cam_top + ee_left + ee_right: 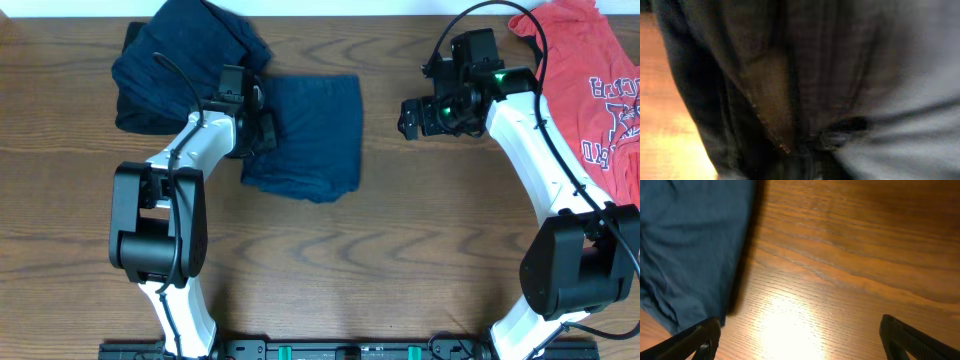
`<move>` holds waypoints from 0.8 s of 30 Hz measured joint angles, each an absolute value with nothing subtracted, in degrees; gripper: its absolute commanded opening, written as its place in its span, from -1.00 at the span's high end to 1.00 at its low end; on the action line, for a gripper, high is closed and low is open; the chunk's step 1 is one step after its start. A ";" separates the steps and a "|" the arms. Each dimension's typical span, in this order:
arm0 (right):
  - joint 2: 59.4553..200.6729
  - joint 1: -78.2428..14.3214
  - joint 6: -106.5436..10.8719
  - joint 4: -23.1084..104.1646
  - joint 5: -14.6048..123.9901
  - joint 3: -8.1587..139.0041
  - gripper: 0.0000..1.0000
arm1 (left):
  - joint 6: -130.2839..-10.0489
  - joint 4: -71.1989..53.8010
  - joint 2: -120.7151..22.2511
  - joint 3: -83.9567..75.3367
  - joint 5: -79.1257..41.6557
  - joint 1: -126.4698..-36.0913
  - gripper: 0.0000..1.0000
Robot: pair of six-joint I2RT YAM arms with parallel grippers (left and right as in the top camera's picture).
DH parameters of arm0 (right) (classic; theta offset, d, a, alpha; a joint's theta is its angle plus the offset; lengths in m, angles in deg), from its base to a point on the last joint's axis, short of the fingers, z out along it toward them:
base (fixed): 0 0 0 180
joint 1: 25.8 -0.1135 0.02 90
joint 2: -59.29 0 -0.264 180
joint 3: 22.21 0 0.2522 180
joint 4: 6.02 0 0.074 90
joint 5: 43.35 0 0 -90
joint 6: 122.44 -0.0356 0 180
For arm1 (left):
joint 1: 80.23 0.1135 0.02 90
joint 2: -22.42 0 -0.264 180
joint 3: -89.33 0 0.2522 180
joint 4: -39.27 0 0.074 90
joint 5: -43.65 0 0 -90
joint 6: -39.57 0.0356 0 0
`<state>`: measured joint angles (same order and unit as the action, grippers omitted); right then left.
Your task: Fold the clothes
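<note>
Folded navy piece (305,135) is lying centre-left of frame, L gripper (262,125) sitting at its left edge. Can't tell if it's pinching or letting go. R gripper (410,118) is hanging wide, empty, right of centre. I'd be lifting L straight up — no dragging the fold open.

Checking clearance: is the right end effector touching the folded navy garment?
Apart. Overhead shows bare table between the right end effector and the folded navy garment.

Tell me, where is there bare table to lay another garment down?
The table is bare along the front, between the arm bases and the folded navy piece. Crowded: navy pile back left, red T-shirt back right.
</note>
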<state>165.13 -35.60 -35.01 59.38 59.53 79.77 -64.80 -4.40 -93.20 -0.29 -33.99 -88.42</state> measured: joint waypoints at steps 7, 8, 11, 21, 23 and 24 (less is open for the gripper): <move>165.13 -35.60 -35.01 59.29 60.15 79.64 -0.98 | -61.37 -13.65 -90.62 0.13 -35.22 -88.37 -0.54; 165.13 -35.60 -35.01 59.29 60.17 79.64 -0.98 | -60.87 -14.44 -89.55 0.26 -35.41 -88.37 -0.55; 165.13 -35.60 -35.01 59.29 60.17 79.60 -0.99 | -59.82 -17.30 -84.80 0.30 -35.83 -88.37 -0.55; 165.13 -35.60 -35.01 58.66 60.76 79.55 -0.98 | -54.86 -21.82 -80.17 1.15 -37.55 -88.37 -0.54; 165.13 -35.60 -35.01 58.66 60.85 79.55 -0.99 | -53.70 -21.69 -81.15 1.57 -37.58 -88.37 -0.54; 165.13 -35.60 -35.01 58.66 60.87 79.55 -0.99 | -53.06 -21.63 -81.72 1.70 -37.55 -88.37 -0.54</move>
